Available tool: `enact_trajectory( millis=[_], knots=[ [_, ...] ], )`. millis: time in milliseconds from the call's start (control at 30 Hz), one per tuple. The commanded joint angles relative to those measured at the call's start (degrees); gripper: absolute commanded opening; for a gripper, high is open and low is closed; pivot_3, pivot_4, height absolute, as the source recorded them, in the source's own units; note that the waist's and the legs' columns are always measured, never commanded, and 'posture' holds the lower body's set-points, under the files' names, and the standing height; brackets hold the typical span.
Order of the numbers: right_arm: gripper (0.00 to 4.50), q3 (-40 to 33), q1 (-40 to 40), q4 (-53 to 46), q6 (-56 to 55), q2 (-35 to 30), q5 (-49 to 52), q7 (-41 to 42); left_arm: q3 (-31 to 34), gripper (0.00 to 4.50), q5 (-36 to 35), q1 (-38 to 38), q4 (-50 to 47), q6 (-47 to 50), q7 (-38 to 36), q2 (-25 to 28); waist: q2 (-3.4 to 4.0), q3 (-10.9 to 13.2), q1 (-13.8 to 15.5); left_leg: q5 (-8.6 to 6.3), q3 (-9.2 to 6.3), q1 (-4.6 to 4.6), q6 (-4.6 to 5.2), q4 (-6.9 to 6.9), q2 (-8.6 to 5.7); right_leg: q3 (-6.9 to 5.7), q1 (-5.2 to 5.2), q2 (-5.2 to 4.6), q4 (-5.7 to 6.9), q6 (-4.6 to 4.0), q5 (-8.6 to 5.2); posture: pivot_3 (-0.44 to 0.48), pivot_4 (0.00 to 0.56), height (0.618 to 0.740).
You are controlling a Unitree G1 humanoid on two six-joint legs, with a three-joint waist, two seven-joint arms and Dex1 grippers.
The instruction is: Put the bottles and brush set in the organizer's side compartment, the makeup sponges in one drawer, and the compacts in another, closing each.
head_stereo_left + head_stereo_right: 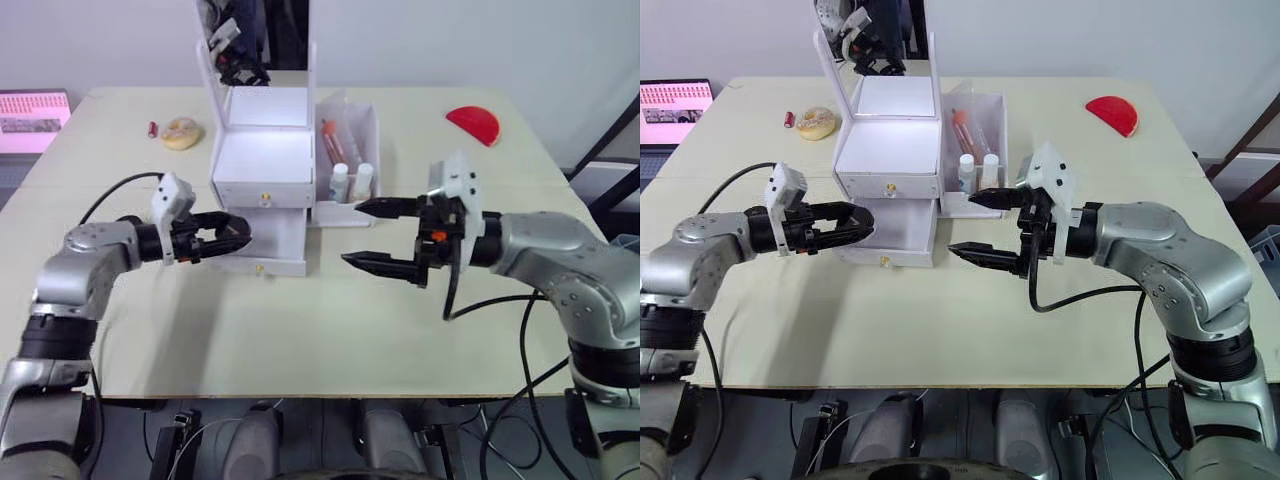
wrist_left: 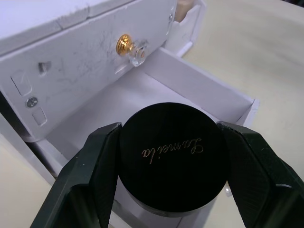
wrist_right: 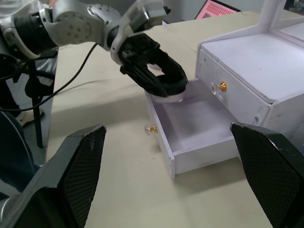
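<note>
— Why is the left gripper (image 1: 228, 237) parked centre-left in the head view, at the organizer (image 1: 262, 160)?

— Its jaws are clenched on a black compact (image 2: 172, 156), held over the lower drawer (image 3: 190, 135), which stands pulled out to take it.

— And the right gripper (image 1: 385, 236), right of centre?

— Spread wide and empty, probably waiting clear. The bottles (image 1: 351, 181) already stand in the side compartment (image 1: 370, 125).

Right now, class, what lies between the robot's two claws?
In the left eye view, the open lower drawer lies between the left claw, holding a black compact, and the right claw.
</note>
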Motion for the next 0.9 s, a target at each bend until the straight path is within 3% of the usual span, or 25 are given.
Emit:
enact_trajectory(
  millis=[33, 567, 633, 700, 900],
  knots=[
    [4.5, -2.8, 0.9, -3.1, 0.5, -0.1, 1.8, -2.3, -0.3, 2.63, 1.2, -2.1, 1.1, -1.9, -1.8, -1.4, 0.0, 0.0, 0.0, 0.0, 0.0, 0.0, 0.0, 0.0, 0.0, 0.0, 0.0, 0.0, 0.0, 0.0, 0.0, 0.0, 0.15, 0.739],
    [4.5, -2.7, 1.2, -3.6, 0.3, -0.4, 3.0, -4.7, -0.2, 2.63, 5.5, -3.9, 5.0, -1.5, -3.2, -2.0, 0.0, 0.0, 0.0, 0.0, -0.02, 0.05, 0.0, 0.03, 0.0, 0.0, 0.0, 0.0, 0.12, 0.03, 0.01, 0.0, 0.15, 0.739],
    [4.5, -2.6, 1.1, -3.4, 0.2, -0.4, 2.9, -4.7, -0.1, 3.7, 5.7, -4.0, 4.7, -1.2, -3.0, -2.1, 0.0, 0.0, 0.0, 0.0, -0.02, 0.05, 0.0, 0.03, 0.0, 0.0, 0.0, 0.0, 0.12, 0.04, 0.01, 0.0, 0.15, 0.739],
    [4.5, -2.5, 1.0, -3.3, 0.1, -0.4, 2.8, -4.6, -0.2, 4.48, 5.9, -4.0, 4.6, -1.0, -3.0, -2.1, 0.0, 0.0, 0.0, 0.0, -0.02, 0.05, 0.0, 0.03, 0.0, 0.0, 0.0, 0.0, 0.13, 0.04, 0.01, 0.0, 0.15, 0.739],
    [4.5, -2.4, 0.9, -3.3, 0.1, -0.7, 2.7, -4.4, 0.5, 4.48, 5.2, -4.3, 3.5, 1.7, -2.8, -1.7, 0.0, 0.0, -0.1, 0.0, -0.02, 0.1, 0.01, 0.03, 0.0, 0.0, 0.0, 0.0, 0.21, 0.04, 0.0, 0.0, 0.15, 0.739]
  ],
)
